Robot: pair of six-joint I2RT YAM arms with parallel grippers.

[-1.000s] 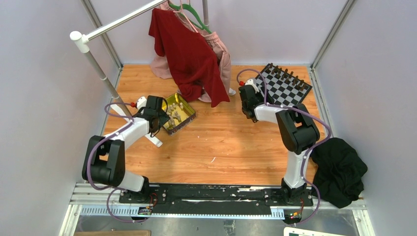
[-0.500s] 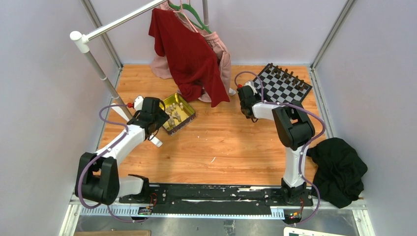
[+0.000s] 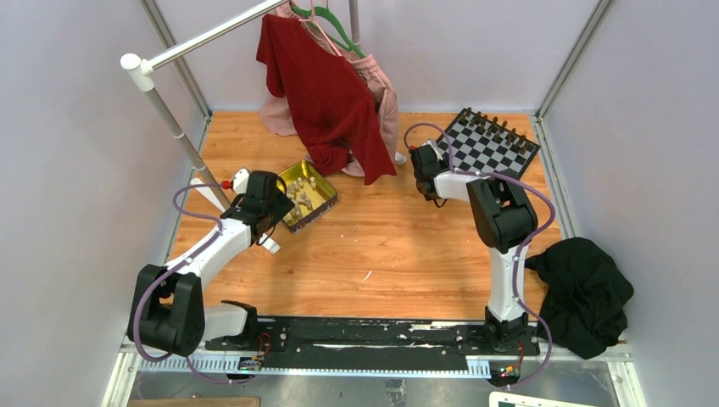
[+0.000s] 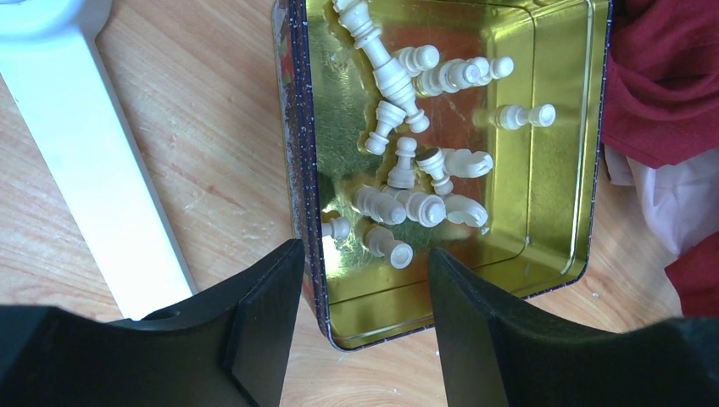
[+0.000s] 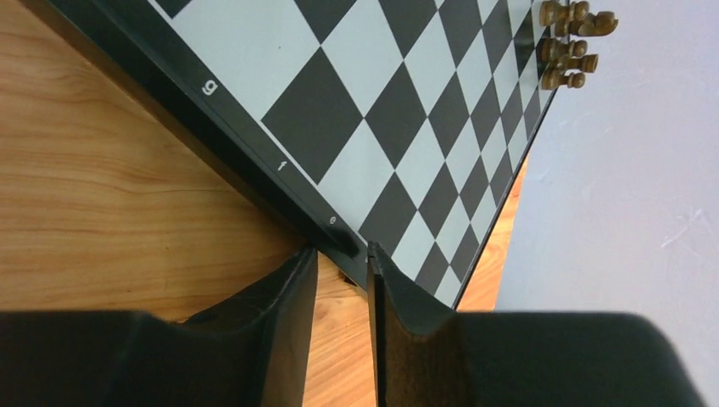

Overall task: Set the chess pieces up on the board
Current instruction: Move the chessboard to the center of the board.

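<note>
The black-and-white board (image 3: 487, 146) lies at the back right, with dark chess pieces (image 3: 496, 125) in a row along its far edge. My right gripper (image 3: 434, 153) is at its near left edge. In the right wrist view the gripper (image 5: 342, 254) is shut on the board's (image 5: 407, 110) black rim, one finger on each side; dark pieces (image 5: 572, 42) stand far off. Several cream chess pieces (image 4: 398, 203) lie jumbled in a gold tin (image 4: 288, 127). My left gripper (image 4: 363, 259) is open over the tin's (image 3: 309, 195) near corner, holding nothing.
A red garment (image 3: 326, 93) and a pink one hang from a hanger behind the tin; red cloth (image 4: 661, 85) touches the tin's far side. A white rack pole (image 3: 169, 119) and its foot (image 4: 93, 170) stand left of the tin. Black cloth (image 3: 585, 292) lies at the right.
My right gripper has moved toward the board and its jaws have narrowed onto the rim. The left arm has shifted a little by the tin, jaws unchanged.
</note>
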